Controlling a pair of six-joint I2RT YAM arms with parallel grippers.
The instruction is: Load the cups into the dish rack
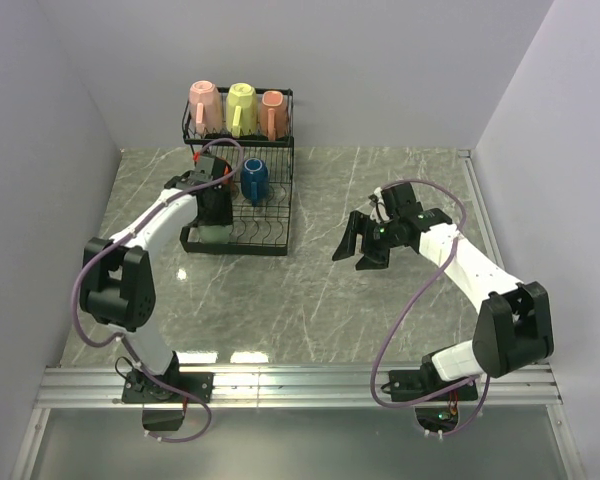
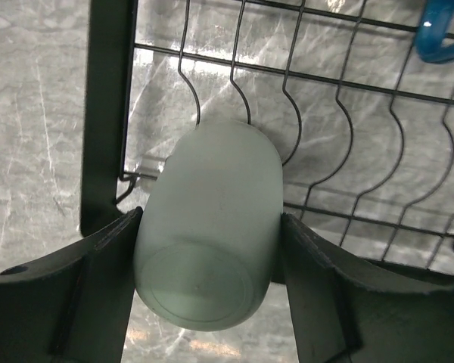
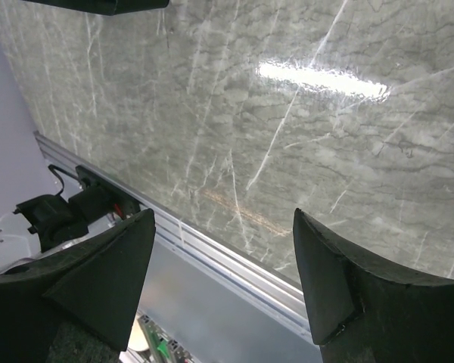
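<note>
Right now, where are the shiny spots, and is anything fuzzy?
Top view: two white patches glare on the table near its front edge. Right wrist view: one bright streak on it. Left wrist view: the pale green cup looks a little fuzzy, close up.

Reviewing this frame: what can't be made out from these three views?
The pale green cup: the left arm covers most of it in the top view; in the left wrist view its mouth faces away, and whether it rests on the dish rack is unclear.
The blue cup: cut off at the left wrist view's top-right edge; only its handle shows.
Right wrist view: table, no cups in frame.
</note>
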